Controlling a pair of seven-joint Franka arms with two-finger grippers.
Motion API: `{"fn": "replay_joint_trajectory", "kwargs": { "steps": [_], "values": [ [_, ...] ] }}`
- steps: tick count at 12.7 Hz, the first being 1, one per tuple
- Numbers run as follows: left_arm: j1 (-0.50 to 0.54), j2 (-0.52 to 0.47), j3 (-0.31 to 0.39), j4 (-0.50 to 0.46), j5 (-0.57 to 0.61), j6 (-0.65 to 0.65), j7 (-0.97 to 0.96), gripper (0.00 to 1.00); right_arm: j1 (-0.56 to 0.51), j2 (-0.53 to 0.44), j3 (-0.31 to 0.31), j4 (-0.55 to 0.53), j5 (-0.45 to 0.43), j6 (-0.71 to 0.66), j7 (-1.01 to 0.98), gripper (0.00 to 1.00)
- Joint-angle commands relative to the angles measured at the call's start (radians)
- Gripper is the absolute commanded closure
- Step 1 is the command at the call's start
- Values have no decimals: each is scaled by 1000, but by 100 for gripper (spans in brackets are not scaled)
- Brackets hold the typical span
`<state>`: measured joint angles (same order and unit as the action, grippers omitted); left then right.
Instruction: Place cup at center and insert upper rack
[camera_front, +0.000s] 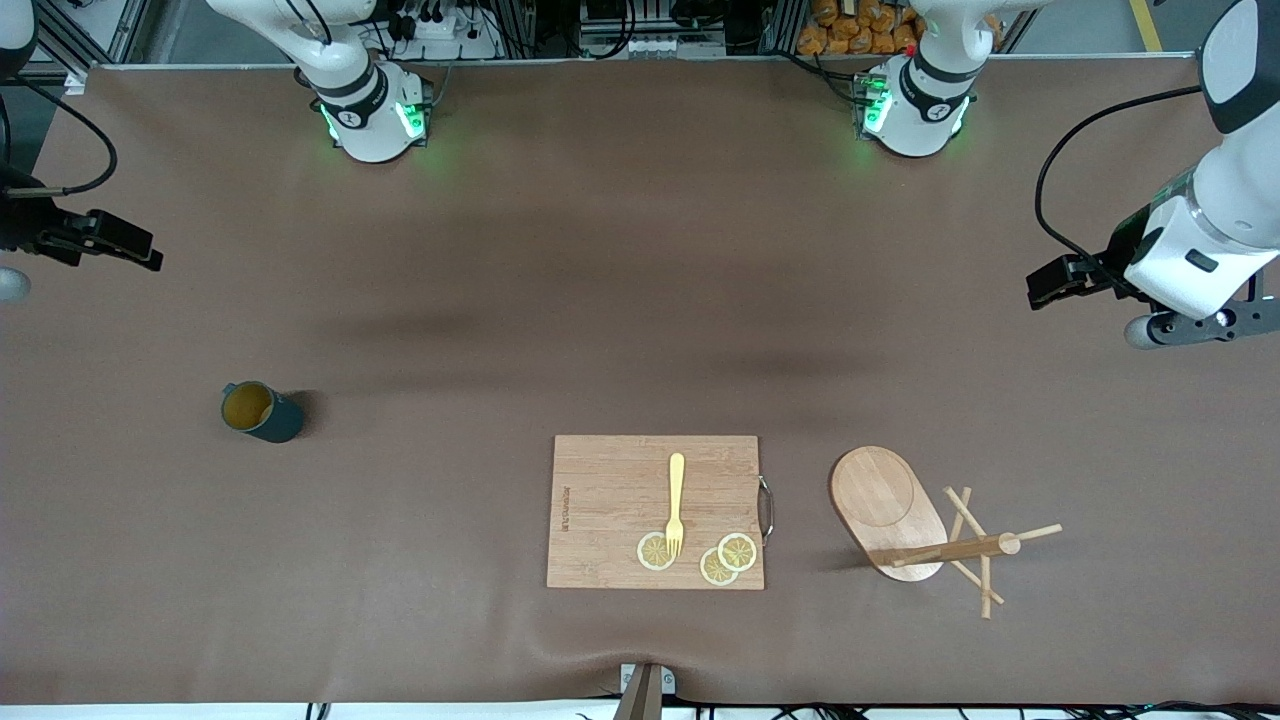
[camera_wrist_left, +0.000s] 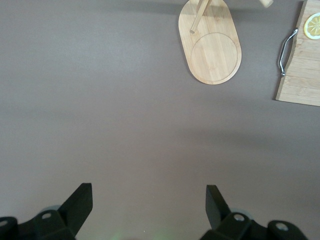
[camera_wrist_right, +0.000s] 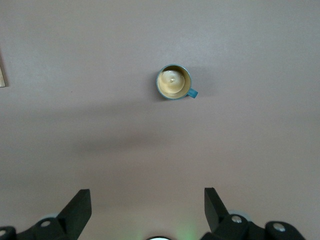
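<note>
The dark teal cup (camera_front: 260, 411) with a mustard inside stands alone toward the right arm's end of the table. In the right wrist view the cup (camera_wrist_right: 174, 82) lies well ahead of my right gripper (camera_wrist_right: 148, 200), which is open and empty above bare table. The upper rack (camera_front: 890, 505), a light wooden mug tree, stands on its oval base toward the left arm's end, its post and crossed pegs (camera_front: 975, 548) rising from it. My left gripper (camera_wrist_left: 149, 200) is open and empty, hanging over bare table some way from the rack's base (camera_wrist_left: 212, 50).
A bamboo cutting board (camera_front: 610, 500) with a metal handle lies near the front edge between cup and rack. On it are a yellow fork (camera_front: 676, 505) and lemon slices (camera_front: 656, 551). Both arm bases stand along the table's edge farthest from the front camera.
</note>
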<state>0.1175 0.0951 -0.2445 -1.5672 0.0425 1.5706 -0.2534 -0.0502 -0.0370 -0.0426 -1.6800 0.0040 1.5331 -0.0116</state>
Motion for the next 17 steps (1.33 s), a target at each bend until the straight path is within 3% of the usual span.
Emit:
{"fn": "replay_joint_trajectory", "kwargs": {
  "steps": [1, 12, 17],
  "values": [
    [10, 0, -6, 6, 16, 6, 5, 0, 3, -18, -5, -3, 11, -10, 1, 0],
    [-1, 9, -6, 3, 13, 6, 13, 0, 1, -15, -29, -4, 10, -19, -31, 0],
    [-1, 11, -6, -2, 13, 6, 2, 0, 1, 6, -29, -13, 11, 39, -31, 0]
  ]
}}
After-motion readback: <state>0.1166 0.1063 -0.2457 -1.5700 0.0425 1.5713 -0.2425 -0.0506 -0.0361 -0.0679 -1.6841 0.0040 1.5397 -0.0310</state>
